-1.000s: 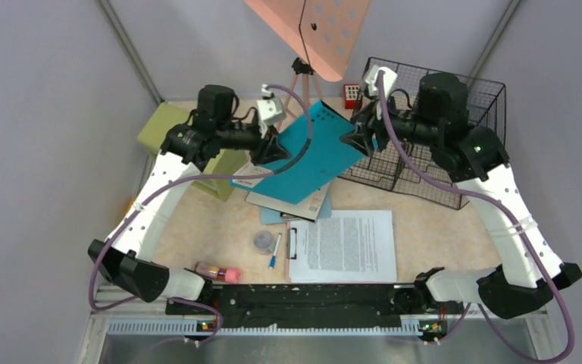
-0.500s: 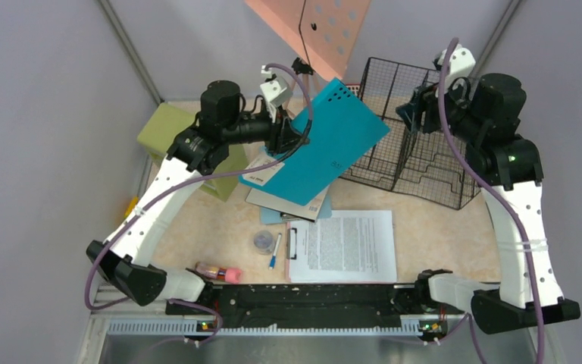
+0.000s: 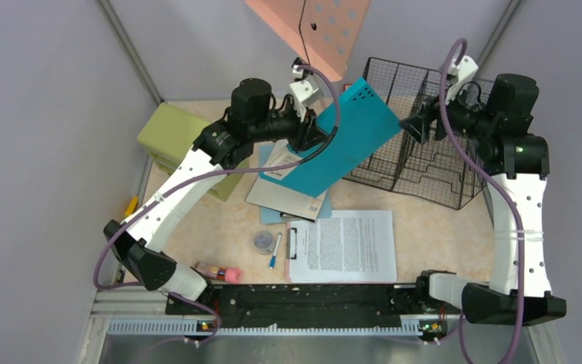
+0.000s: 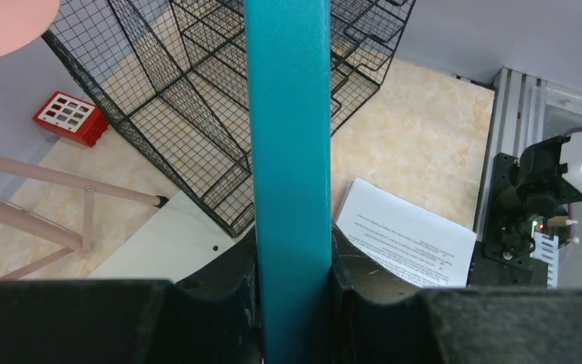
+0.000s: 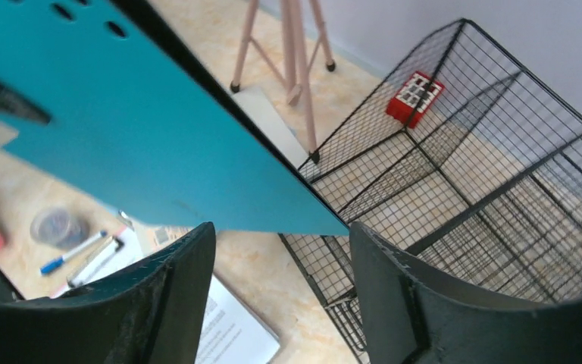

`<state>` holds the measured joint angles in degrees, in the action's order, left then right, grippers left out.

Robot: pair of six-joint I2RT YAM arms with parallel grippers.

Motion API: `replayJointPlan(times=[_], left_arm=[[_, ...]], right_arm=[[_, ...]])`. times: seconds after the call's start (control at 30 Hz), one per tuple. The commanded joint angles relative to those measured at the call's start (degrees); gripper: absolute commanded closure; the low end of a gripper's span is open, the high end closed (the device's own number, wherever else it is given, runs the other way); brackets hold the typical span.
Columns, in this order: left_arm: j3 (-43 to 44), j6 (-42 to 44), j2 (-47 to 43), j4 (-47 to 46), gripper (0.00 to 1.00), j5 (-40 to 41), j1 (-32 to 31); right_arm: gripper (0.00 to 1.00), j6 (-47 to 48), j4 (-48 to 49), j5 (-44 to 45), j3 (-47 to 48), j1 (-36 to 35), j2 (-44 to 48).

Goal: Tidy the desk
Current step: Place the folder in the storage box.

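Note:
My left gripper is shut on a teal folder and holds it tilted in the air above the beige marbled desk, its far corner at the wire rack. In the left wrist view the folder stands edge-on between my jaws. My right gripper is open and empty, just right of the folder's corner; in the right wrist view the folder fills the upper left above the open fingers.
A green cabinet stands at the left. A stack of papers and booklets, a clipboard with a printed sheet, a pen, a small round lid and a pink-capped tube lie on the desk. A red calculator lies left of the rack. A pink lamp stands at the back.
My left gripper carried the teal folder up and right toward the wire rack. My right gripper moved away from the folder's edge, swung up and right, and now sits open by its corner.

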<state>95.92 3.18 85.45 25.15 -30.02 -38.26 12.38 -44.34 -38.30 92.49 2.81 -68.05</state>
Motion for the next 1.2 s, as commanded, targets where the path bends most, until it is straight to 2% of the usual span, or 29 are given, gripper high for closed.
replayJointPlan(times=[0.0, 0.13, 0.27, 0.33, 0.43, 0.87, 1.03, 1.1, 1.17], left_arm=[[2.7, 9.1, -2.6, 1.9, 1.00, -4.1, 0.1], [2.5, 18.1, -3.6, 9.2, 1.00, -7.1, 0.2], [4.5, 24.0, -3.1, 15.0, 1.00, -9.1, 0.2], [5.4, 24.9, -2.8, 16.6, 1.00, -9.3, 0.2], [5.9, 26.1, -2.6, 18.3, 1.00, -9.7, 0.2], [5.7, 30.9, -3.7, 23.6, 1.00, -12.6, 0.2], [6.6, 29.4, -2.8, 22.5, 1.00, -14.8, 0.2], [6.8, 28.7, -2.5, 22.1, 1.00, -15.8, 0.2], [6.8, 28.4, -2.5, 21.9, 1.00, -15.8, 0.2]], right_arm=[[0.33, 15.6, -10.0, -9.9, 6.0, 0.1, -0.8], [0.30, 24.3, -14.4, -14.9, 6.7, -0.2, -1.4], [0.16, 26.2, -11.3, -14.3, 1.8, -6.5, 1.6], [0.15, 27.2, -11.6, -11.5, 0.2, -11.4, 2.1], [0.14, 27.9, -12.0, -10.9, -1.9, -14.5, 2.2], [0.15, 29.8, -6.7, -11.6, -10.3, -16.0, 3.1], [0.21, 28.4, -3.6, -13.7, -15.1, -19.5, 3.3], [0.31, 27.4, -1.8, -13.5, -16.1, -20.5, 3.4], [0.49, 27.3, -1.8, -13.3, -15.6, -21.1, 3.3]])
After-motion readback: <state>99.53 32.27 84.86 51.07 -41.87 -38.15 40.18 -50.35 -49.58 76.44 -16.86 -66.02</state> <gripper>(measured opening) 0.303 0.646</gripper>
